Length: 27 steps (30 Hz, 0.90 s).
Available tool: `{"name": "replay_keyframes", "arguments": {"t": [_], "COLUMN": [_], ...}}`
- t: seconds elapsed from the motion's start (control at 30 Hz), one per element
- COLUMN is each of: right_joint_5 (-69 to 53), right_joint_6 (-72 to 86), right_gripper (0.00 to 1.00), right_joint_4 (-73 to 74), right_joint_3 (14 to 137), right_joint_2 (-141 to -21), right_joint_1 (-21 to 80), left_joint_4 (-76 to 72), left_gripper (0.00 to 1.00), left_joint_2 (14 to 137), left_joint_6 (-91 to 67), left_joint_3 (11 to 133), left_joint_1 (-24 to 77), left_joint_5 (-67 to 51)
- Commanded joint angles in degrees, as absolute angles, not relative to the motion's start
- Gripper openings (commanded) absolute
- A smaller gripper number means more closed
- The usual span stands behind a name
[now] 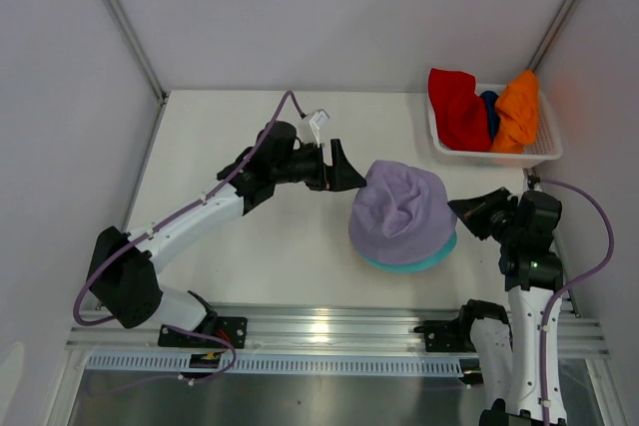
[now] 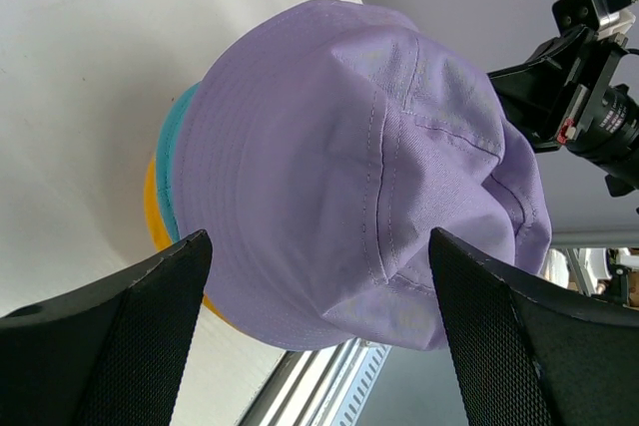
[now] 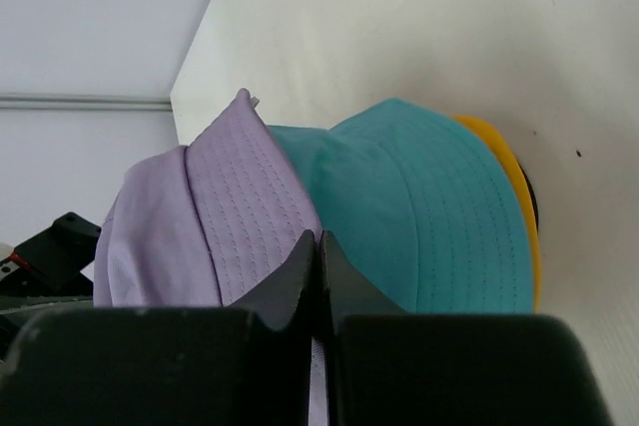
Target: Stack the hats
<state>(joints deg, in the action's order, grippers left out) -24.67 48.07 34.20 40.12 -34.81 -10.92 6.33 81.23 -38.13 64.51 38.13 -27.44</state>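
Half the job looked done. A soft lavender fabric bucket hat (image 1: 404, 209) sat on top of a teal bucket hat (image 1: 419, 262), with a yellow bucket hat (image 3: 509, 197) at the bottom showing only in the wrist views. This pile of three stood on the white bench (image 1: 250, 246), right of its middle and toward the near edge.

The other three were not yet stacked. The red hat (image 1: 457, 107), the dark blue hat (image 1: 489, 107) and the orange hat (image 1: 517, 112) lay bunched in the white mesh plastic basket (image 1: 544, 155) at the far right corner.

The left tool (image 2: 319, 241) stood wide open, its fingers at the left edge of the lavender hat. The right tool (image 3: 319, 246) was closed at the lavender brim (whether cloth was nipped between the fingers I could not tell).
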Motion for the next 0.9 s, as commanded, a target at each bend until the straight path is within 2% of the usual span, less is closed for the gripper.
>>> {"name": "replay_keyframes", "arguments": {"t": [0.0,0.2,0.43,0.57,0.73,0.87], "right_joint_5": [-24.0,-20.2,-12.0,-13.4,-16.5,-14.4], "right_joint_6": [48.3,45.7,41.5,40.0,41.0,42.3], "right_gripper": [0.00,0.00,0.00,0.00,0.00,0.00], "right_joint_4": [33.9,36.5,36.6,34.3,29.7,28.2], "right_joint_3": [40.2,36.9,31.4,29.4,25.8,22.1], "right_joint_2": [-34.5,-33.7,-24.4,-18.7,-17.4,-15.6], "right_joint_1": [-10.5,-10.6,-10.1,-9.8,-8.4,-5.5], "left_joint_4": [3.9,7.1,5.2,4.8,-9.3,-16.2], "left_gripper": [0.92,0.91,0.91,0.91,0.86,0.79], "left_joint_2": [80.2,78.8,75.2,74.4,72.4,71.3], "left_joint_6": [-38.8,-39.6,-43.2,-44.5,-57.6,-61.7], "left_joint_3": [64.1,61.8,55.8,54.9,46.4,44.0], "left_joint_1": [38.5,38.5,38.4,38.5,38.6,39.5], "left_joint_5": [-28.2,-23.9,-19.4,-20.9,-24.1,-22.8]}}
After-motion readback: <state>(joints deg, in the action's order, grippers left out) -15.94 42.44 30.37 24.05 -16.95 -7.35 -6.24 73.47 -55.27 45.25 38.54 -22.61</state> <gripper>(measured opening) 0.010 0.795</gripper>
